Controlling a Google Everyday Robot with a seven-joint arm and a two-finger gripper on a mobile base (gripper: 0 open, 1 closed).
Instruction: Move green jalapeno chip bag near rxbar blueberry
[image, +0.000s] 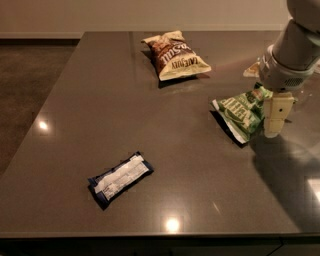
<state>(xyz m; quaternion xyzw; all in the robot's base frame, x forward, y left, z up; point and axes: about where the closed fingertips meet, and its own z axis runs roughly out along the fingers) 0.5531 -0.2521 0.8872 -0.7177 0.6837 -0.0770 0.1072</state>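
The green jalapeno chip bag (239, 112) lies at the right side of the dark table, its right end under my gripper. My gripper (269, 124) hangs from the grey arm at the far right and is down at the bag's right edge, touching or nearly touching it. The rxbar blueberry (120, 179), a navy wrapper with a white label, lies flat near the table's front left, far from the bag.
A brown-and-cream chip bag (174, 55) lies at the back middle of the table (100, 100). One finger of my gripper shows partly behind the arm at the right. The table's left edge drops to a dark floor.
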